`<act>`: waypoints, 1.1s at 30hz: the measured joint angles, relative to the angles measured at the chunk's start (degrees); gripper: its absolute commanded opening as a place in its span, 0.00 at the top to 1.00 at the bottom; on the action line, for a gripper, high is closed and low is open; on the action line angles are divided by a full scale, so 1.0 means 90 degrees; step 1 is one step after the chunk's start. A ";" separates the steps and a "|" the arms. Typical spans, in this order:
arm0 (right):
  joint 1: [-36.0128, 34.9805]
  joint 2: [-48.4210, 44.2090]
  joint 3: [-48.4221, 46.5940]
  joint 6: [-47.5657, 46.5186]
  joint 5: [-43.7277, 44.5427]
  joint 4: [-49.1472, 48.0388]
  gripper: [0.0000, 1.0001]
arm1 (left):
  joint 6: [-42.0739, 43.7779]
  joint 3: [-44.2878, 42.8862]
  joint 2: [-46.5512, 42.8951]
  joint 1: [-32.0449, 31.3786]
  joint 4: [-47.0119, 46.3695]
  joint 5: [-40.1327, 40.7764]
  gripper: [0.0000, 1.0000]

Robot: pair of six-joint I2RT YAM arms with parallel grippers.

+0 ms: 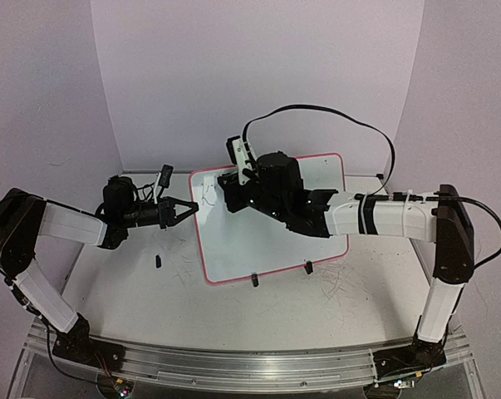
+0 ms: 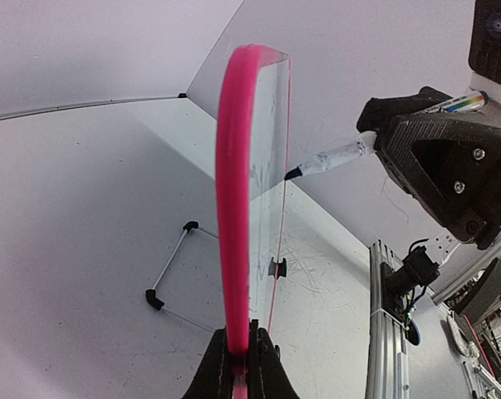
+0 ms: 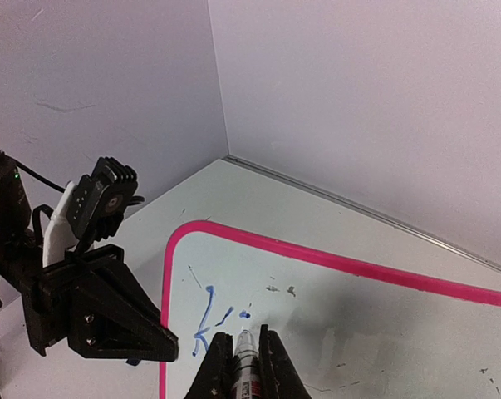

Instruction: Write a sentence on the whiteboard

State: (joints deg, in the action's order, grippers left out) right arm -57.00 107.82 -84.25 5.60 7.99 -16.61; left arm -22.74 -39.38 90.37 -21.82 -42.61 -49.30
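My left gripper clamps the whiteboard at its 9 o'clock rim, mid-table | my right gripper pinches the marker near the 10 o'clock corner | sentence: only "Ki" written, the rest is left.

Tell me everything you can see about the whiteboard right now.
The whiteboard is a glossy white rectangle with a thin pink-red frame, rounded corners and two small black clip feet on its near edge. It sits on the table between the arms, apparently propped at a slant. The left gripper is shut on its left edge. The right gripper holds a marker tip to its far left corner, beside a few blue strokes.
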 measured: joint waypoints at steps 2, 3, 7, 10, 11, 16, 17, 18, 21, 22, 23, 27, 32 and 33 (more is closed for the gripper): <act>0.0011 -0.0071 0.0081 0.0026 -0.0059 -0.0011 1.00 | 0.0001 0.0000 0.0000 0.0000 0.0000 -0.0002 1.00; 0.0012 -0.0079 0.0093 0.0032 -0.0083 -0.0019 1.00 | 0.0002 0.0000 0.0000 0.0000 0.0000 -0.0002 1.00; 0.0016 -0.0079 0.0112 0.0051 -0.0157 -0.0021 1.00 | 0.0002 -0.0002 0.0000 0.0000 0.0001 -0.0005 1.00; 0.0016 -0.0076 0.0112 0.0049 -0.0172 -0.0030 1.00 | 0.0000 -0.0003 0.0000 0.0000 0.0002 -0.0005 1.00; 0.0016 -0.0076 0.0112 0.0049 -0.0172 -0.0030 1.00 | 0.0002 -0.0005 0.0000 0.0000 0.0002 -0.0005 1.00; 0.0016 -0.0049 0.0071 0.0028 -0.0151 -0.0026 1.00 | 0.0002 -0.0005 0.0000 0.0000 0.0002 -0.0005 1.00; 0.0016 -0.0034 0.0048 0.0025 -0.0144 -0.0032 1.00 | 0.0002 -0.0005 0.0000 0.0000 0.0002 -0.0005 1.00; 0.0016 -0.0016 0.0027 0.0022 -0.0131 -0.0038 1.00 | 0.0002 -0.0005 0.0000 0.0000 0.0002 -0.0007 1.00; 0.0016 0.0024 -0.0008 0.0017 -0.0119 -0.0038 1.00 | 0.0002 -0.0005 0.0000 0.0000 0.0002 -0.0010 1.00; 0.0016 0.0048 -0.0039 0.0014 -0.0114 -0.0038 1.00 | 0.0002 -0.0005 0.0000 0.0000 0.0002 -0.0008 1.00; 0.0016 0.0077 -0.0073 0.0009 -0.0110 -0.0040 1.00 | 0.0002 -0.0005 0.0000 0.0000 0.0002 -0.0009 1.00; 0.0016 0.0164 -0.0159 0.0000 -0.0077 -0.0042 1.00 | 0.0002 -0.0005 0.0000 0.0000 0.0002 -0.0010 1.00; 0.0014 0.0210 -0.0175 0.0000 0.0020 -0.0038 1.00 | 0.0002 -0.0005 0.0000 0.0000 0.0012 -0.0002 1.00; 0.0011 0.0210 -0.0175 0.0000 0.0038 -0.0037 1.00 | 0.0002 -0.0005 0.0000 0.0000 0.0012 -0.0005 1.00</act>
State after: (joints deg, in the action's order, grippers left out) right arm -56.91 109.71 -85.82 5.61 8.33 -16.94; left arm -22.72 -39.42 90.37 -21.82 -42.50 -49.34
